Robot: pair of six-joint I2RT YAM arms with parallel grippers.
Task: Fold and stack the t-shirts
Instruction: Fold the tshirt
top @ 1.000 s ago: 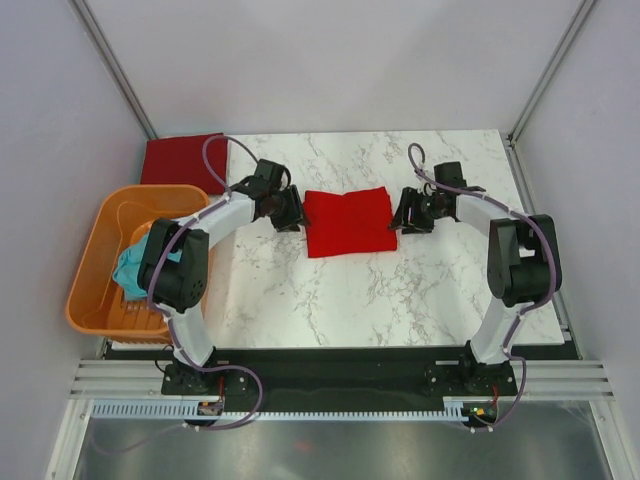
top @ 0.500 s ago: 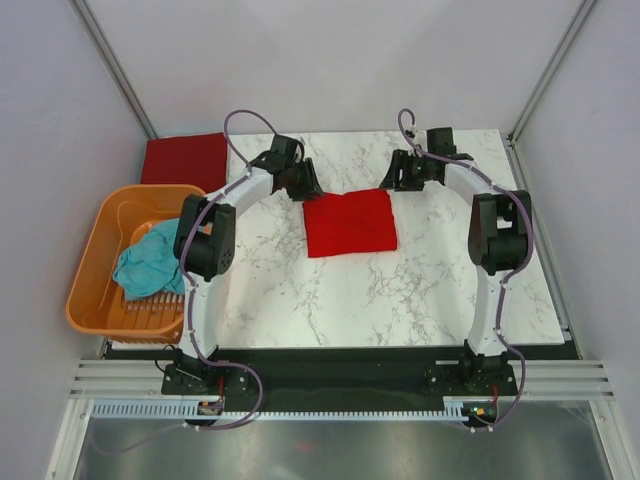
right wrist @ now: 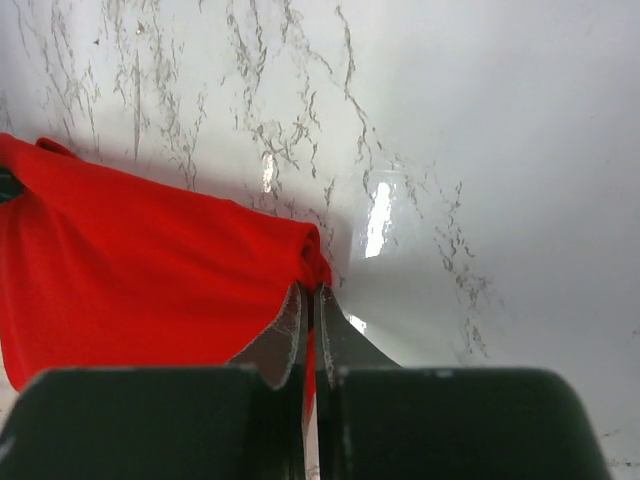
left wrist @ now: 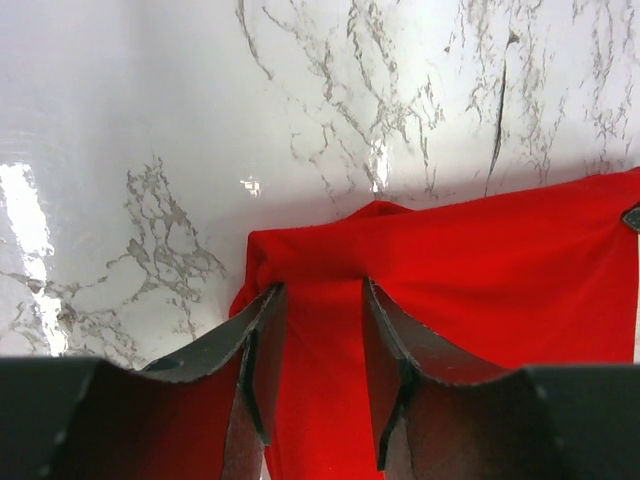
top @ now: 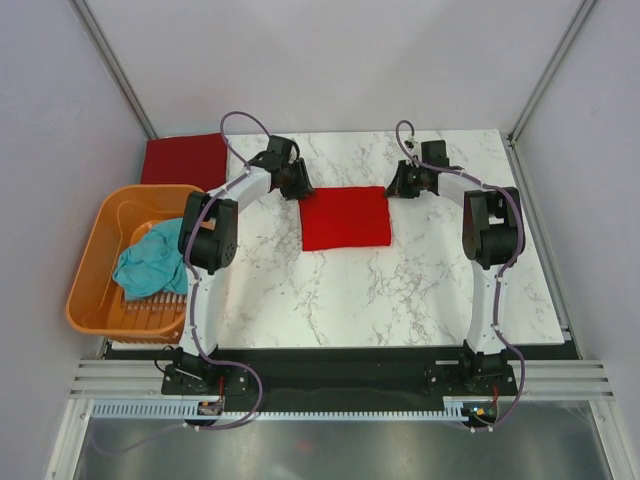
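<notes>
Handling the bright red t-shirt (top: 345,217) calls for allowance for soft, light, limp cloth. It is judged to sag and unfold wherever it is unsupported, and to slide readily on the polished marble tabletop (top: 400,290).

The shirt is laid as a folded rectangle at the centre of the overhead view, and its two upper corners are addressed by the arms. In the right wrist view the right jaws are seen clenched on one corner, with a sliver of red fabric pinched between them. In the left wrist view the left jaws are seen standing apart, astride the other, bunched corner, with nothing pinched.

A hold is best taken at the corners, through all layers, so that the fold is carried as one.

The maroon t-shirt (top: 183,160) is found folded at upper left. The teal t-shirt (top: 150,262) is found crumpled in the orange basket (top: 135,205) at left.
</notes>
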